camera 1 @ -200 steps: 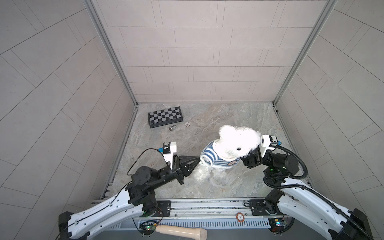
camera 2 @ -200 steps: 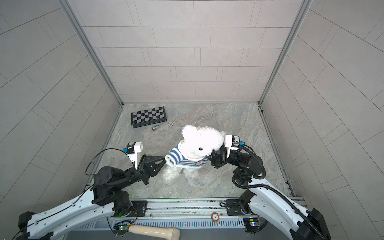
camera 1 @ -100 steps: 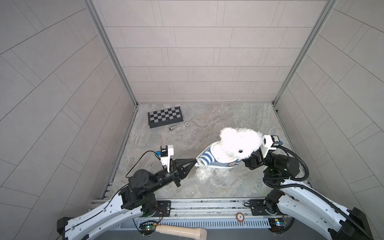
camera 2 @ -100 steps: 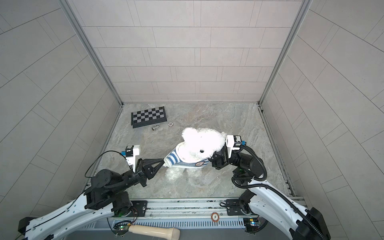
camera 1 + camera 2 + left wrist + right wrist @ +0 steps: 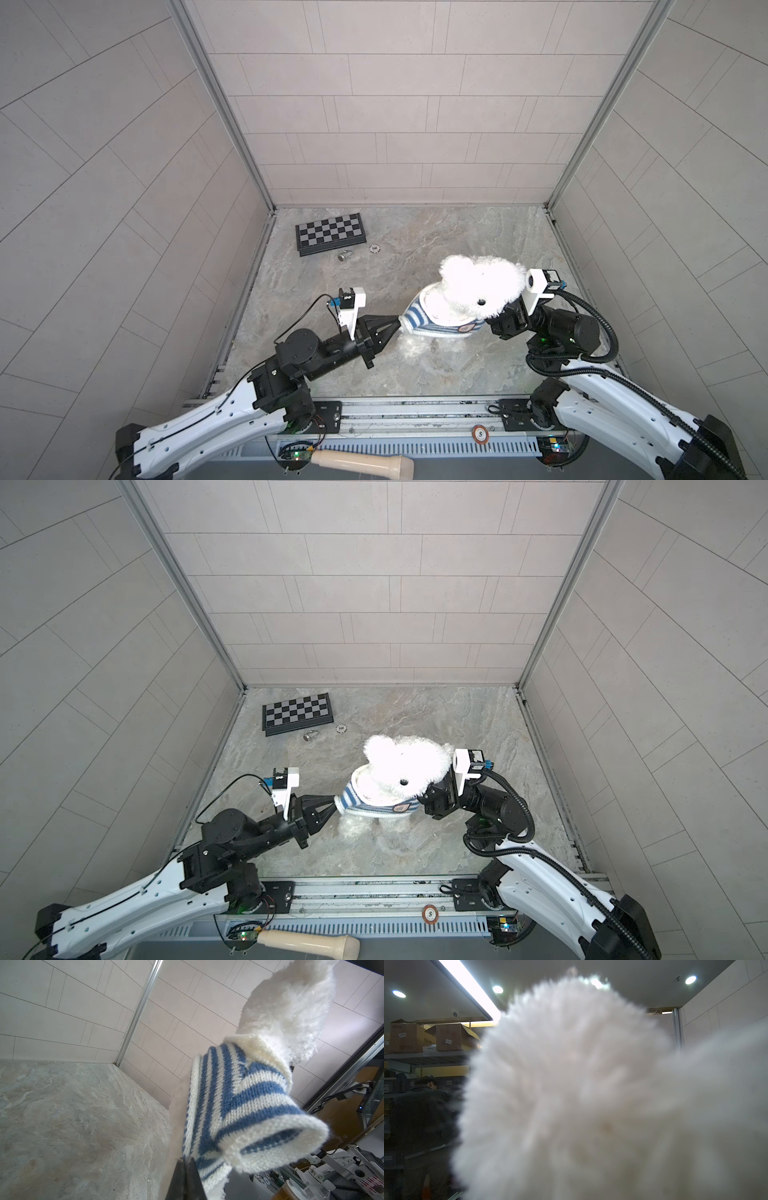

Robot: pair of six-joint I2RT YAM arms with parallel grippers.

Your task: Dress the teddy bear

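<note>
White — one teddy bear (image 5: 478, 286), one shirt (image 5: 415, 322).

Fluffy white plush teddy bear (image 5: 478, 291) in a blue-and-white striped knit shirt (image 5: 419, 323) blocks the middle, right against my left fingers (image 5: 386, 323). Back-left corner's got a black-and-grey checkered board (image 5: 330, 232), a small round white chip (image 5: 375, 248), a little metal bit (image 5: 343, 256). Rest of the grey marbled stone bench (image 5: 478, 232) is open, back-right especially.

Probably a robotics lab: tiled test booth (image 5: 395, 124), cardboard boxes (image 5: 452, 1038) on blurry shelving (image 5: 425, 1057).
</note>
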